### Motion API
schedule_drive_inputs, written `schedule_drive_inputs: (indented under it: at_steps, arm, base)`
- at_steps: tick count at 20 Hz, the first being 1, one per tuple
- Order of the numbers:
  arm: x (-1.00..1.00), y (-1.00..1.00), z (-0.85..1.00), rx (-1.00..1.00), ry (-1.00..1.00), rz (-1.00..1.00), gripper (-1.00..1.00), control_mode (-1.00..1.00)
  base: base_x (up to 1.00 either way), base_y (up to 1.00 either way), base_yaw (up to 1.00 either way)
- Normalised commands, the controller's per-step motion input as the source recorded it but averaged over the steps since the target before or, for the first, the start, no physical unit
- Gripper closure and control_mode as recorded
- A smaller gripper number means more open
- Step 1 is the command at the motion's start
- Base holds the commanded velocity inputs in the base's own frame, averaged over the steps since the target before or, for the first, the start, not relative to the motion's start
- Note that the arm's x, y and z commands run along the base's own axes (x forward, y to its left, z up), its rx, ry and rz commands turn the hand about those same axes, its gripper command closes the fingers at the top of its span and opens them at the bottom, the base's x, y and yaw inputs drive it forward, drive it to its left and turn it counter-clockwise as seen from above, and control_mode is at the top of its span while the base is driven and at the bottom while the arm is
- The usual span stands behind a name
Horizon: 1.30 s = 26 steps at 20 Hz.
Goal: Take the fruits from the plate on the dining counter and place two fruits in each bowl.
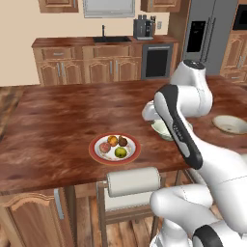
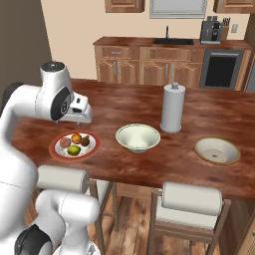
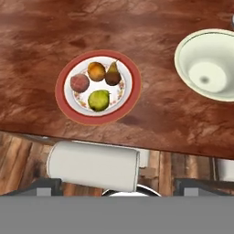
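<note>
From the left base view, the plate [image 1: 115, 148] sat near the front edge of the dining counter [image 1: 58, 116], carrying all four fruits: the orange one [image 1: 113, 140], the dark brown one [image 1: 123, 142], the pinkish red one [image 1: 105, 147] and the yellow-green one [image 1: 120, 153]. The arm covered much of the cream-white bowl [image 1: 162, 129], and the tan-rimmed bowl [image 1: 230, 124] lay farther right; a stool back [image 1: 133, 181] stood just below the plate. From the right base view, the hand hung above the counter just behind the plate [image 2: 74, 146], its fingers hidden by the wrist; the cream-white bowl [image 2: 138, 137] sat to the plate's right, a paper towel roll [image 2: 173, 108] upright behind it, and the tan-rimmed bowl [image 2: 216, 151] well apart beyond. Both bowls held no fruit. From the hand view, the plate [image 3: 98, 87] lay below with the four fruits clustered on it, the cream-white bowl [image 3: 208, 64] at the right edge. The gripper [image 3: 116, 187] held nothing, its two tips standing wide apart at the bottom corners.
</note>
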Motion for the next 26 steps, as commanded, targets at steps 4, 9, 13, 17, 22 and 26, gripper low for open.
schedule_drive_inputs:
  at_steps: [4, 9, 13, 17, 22, 26]
  arm:
    - [0.11, 0.97, 0.00, -0.01, 0.17, 0.07, -1.00, -1.00]
    - [0.43, 0.20, -0.19, -0.02, 0.16, 0.00, -1.00, -1.00]
    - [0.44, 0.00, -0.72, 0.00, 0.13, 0.00, -1.00, -1.00]
    - [0.37, 0.00, -0.97, 0.00, 0.09, 0.00, -1.00, -1.00]
    - [0.30, 0.00, -0.78, 0.01, -0.01, 0.00, -1.00, -1.00]
    - [0.39, 0.17, -0.53, 0.00, -0.03, 0.00, -1.00, -1.00]
  base:
    - [0.00, 0.00, 0.00]
    - [0.00, 0.00, 0.00]
    - [0.00, 0.00, 0.00]
    - [0.00, 0.00, 0.00]
    - [0.00, 0.00, 0.00]
    - [0.00, 0.00, 0.00]
